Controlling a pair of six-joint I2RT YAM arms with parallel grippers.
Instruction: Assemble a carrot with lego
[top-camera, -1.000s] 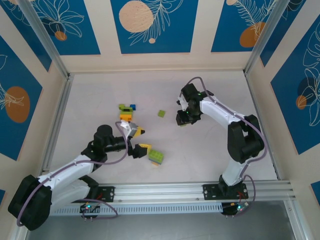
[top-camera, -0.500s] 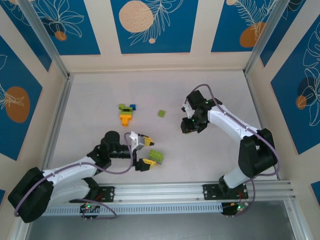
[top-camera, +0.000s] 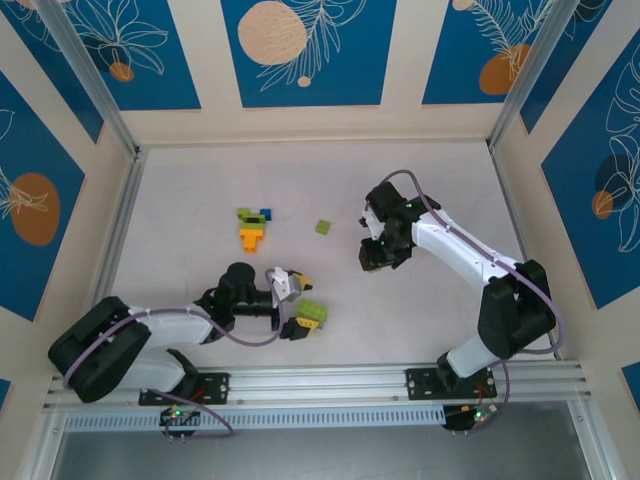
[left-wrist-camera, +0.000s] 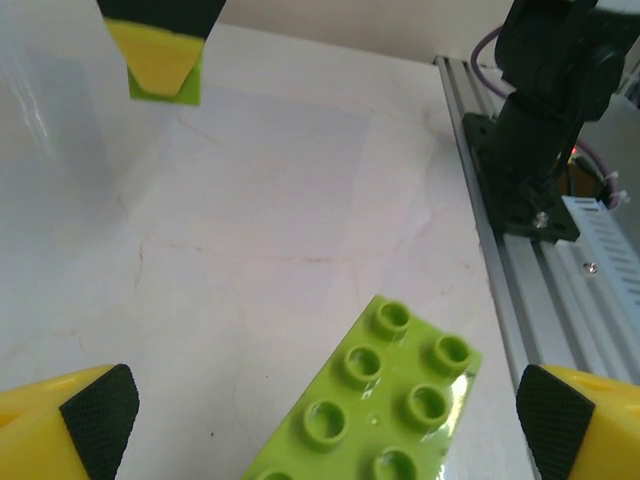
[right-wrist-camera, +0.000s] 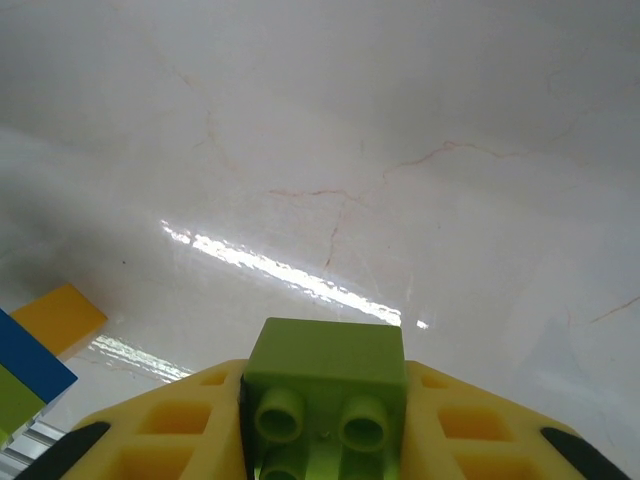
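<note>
A lime green two-by-four lego brick (top-camera: 313, 314) (left-wrist-camera: 385, 400) sits on a blue and an orange brick near the front. My left gripper (top-camera: 296, 305) (left-wrist-camera: 325, 412) is low over it, open wide, with one yellow finger (left-wrist-camera: 60, 425) on each side and apart from it. My right gripper (top-camera: 377, 256) (right-wrist-camera: 325, 405) hangs over the table right of centre, shut on a small lime green brick (right-wrist-camera: 325, 362) with its studs facing the camera. A cluster of green, blue and orange bricks (top-camera: 252, 227) lies at the back left. A single small green brick (top-camera: 323, 227) sits between the cluster and the right gripper.
The aluminium rail (top-camera: 400, 380) (left-wrist-camera: 490, 200) with the arm bases runs along the near edge, close to the stacked brick. Orange and blue bricks (right-wrist-camera: 45, 335) show at the lower left of the right wrist view. Cream walls with blue panels enclose the table.
My left arm has stretched out lower and to the right, bringing its open gripper down around the stacked green brick. My right gripper drifted slightly right and toward the front with its brick.
</note>
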